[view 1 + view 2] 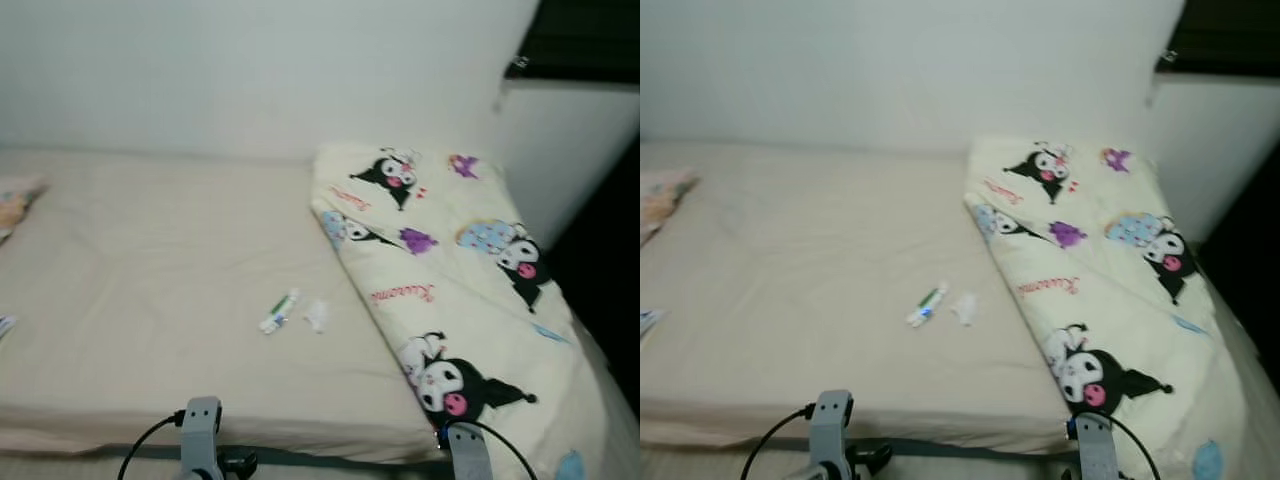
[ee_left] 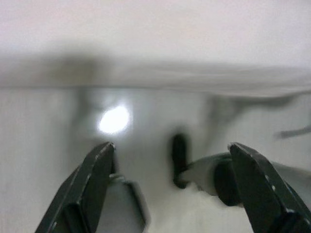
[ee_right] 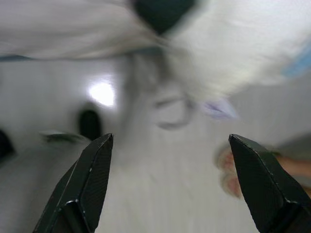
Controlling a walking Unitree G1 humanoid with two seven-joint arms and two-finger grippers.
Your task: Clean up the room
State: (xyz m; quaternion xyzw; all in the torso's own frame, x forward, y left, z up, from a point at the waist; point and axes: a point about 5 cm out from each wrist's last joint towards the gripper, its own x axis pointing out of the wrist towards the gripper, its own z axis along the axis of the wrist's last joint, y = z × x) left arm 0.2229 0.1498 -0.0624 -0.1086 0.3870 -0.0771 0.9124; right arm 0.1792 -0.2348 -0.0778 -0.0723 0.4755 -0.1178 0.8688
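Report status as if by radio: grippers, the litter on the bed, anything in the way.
Left gripper open, right gripper open, both low at the bed edge. Small tube and crumpled wrapper lie mid-mattress. Folded cartoon quilt beside them, not blocking.

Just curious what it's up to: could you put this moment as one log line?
stage: facing bed | on sheet: tube, wrapper | quilt folded at right | left pincer open, low | right pincer open, low

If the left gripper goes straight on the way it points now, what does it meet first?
Probably the glossy floor. The open left gripper points down at it, just below the bed's edge. Blur leaves the depth unclear.
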